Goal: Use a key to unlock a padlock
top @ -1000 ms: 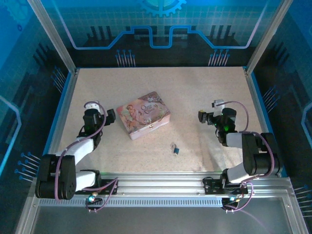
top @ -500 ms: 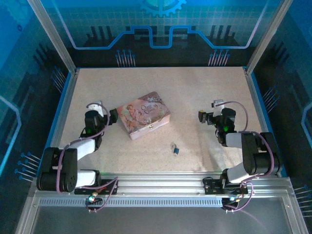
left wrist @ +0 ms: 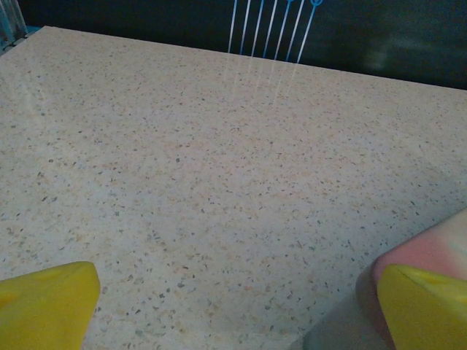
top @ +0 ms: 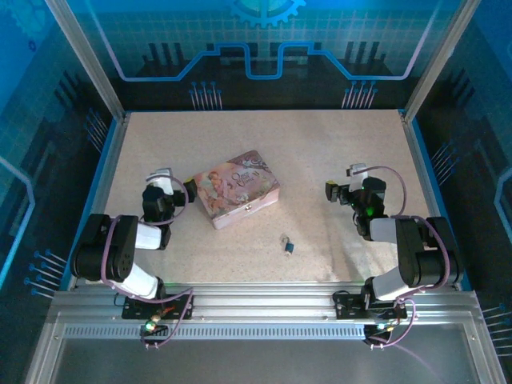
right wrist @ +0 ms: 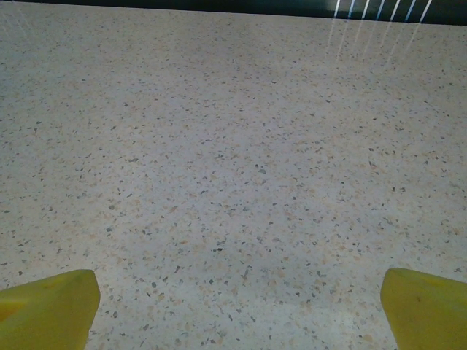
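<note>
I stood before a pale table, a beige slab speckled with dark flecks, which took a soft sheen toward its far edge. Blue-lit panels closed it in at the sides and behind. The back wall carried a glowing circuit line and a gear emblem (cut off at the top, so I saw its lower teeth and little more). Slanted metal posts framed the far corners. Clusters of thin blue pins stood along the foot of the back wall. A ribbed metal rail ran across the near edge, with a dull grey plate below it.
</note>
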Robot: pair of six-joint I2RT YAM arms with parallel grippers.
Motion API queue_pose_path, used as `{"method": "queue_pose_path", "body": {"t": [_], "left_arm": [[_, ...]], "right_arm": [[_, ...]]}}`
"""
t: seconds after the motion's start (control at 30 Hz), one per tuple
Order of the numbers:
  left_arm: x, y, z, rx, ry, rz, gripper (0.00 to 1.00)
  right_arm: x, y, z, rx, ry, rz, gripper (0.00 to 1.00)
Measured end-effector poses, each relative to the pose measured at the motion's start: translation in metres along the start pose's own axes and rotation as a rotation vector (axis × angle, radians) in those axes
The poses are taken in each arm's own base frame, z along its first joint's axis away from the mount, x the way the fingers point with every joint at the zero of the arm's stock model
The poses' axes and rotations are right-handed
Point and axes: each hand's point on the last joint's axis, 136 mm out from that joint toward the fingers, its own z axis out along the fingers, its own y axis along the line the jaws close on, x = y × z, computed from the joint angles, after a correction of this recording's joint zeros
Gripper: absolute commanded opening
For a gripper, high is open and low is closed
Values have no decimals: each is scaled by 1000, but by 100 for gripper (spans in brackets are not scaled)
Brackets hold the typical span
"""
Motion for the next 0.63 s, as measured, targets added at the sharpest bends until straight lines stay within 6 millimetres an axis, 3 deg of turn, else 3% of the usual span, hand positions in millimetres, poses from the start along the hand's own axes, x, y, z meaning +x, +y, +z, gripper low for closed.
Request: {"method": "queue_pose_path", "body": {"t": [0.13, 0.63], "left_arm": [[-8, -2, 6, 7, -4, 0, 99], [-2, -1, 6, 4, 19, 0, 99]], "right_arm": [[-1, 2, 0, 7, 0, -10, 100], [-6, 2, 2, 22, -10, -31, 100]]}}
